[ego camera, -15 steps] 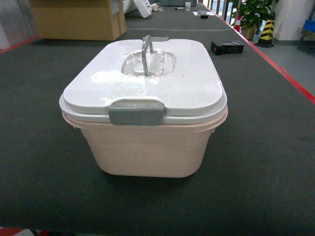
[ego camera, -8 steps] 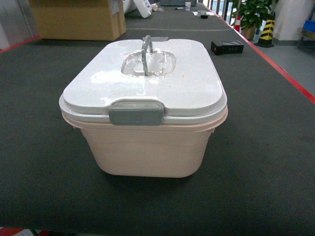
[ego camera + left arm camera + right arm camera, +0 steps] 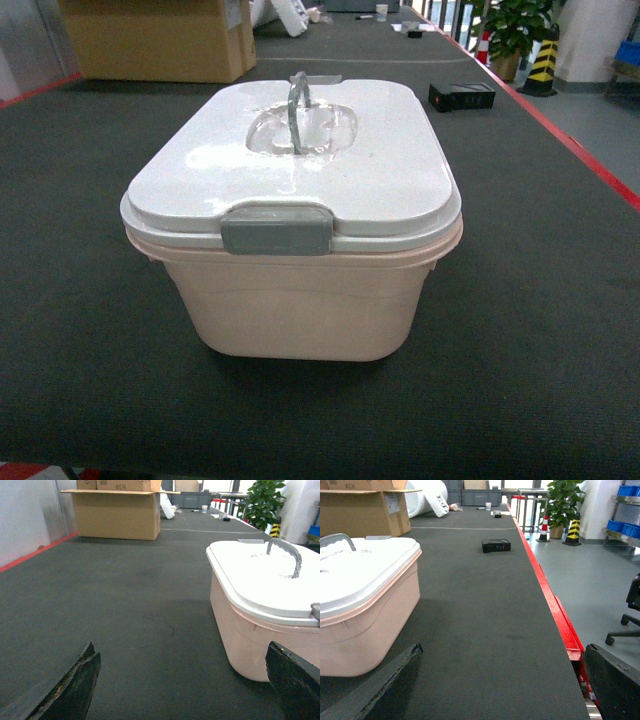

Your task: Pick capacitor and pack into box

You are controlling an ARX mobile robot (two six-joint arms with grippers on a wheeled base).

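Pink plastic box [image 3: 300, 300] sits shut under its white lid [image 3: 300, 160], grey latch [image 3: 277, 229] at six o'clock; no capacitor shows. Left gripper [image 3: 182, 680] and right gripper [image 3: 502, 680] hang spread apart, holding nothing.

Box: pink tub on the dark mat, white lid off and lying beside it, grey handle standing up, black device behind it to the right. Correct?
Not quite. The white lid is not off: it sits closed on the pink tub, with the grey latch at its front edge, as the head view shows. The rest holds: the grey handle stands up, and the black device lies behind to the right on the dark mat.
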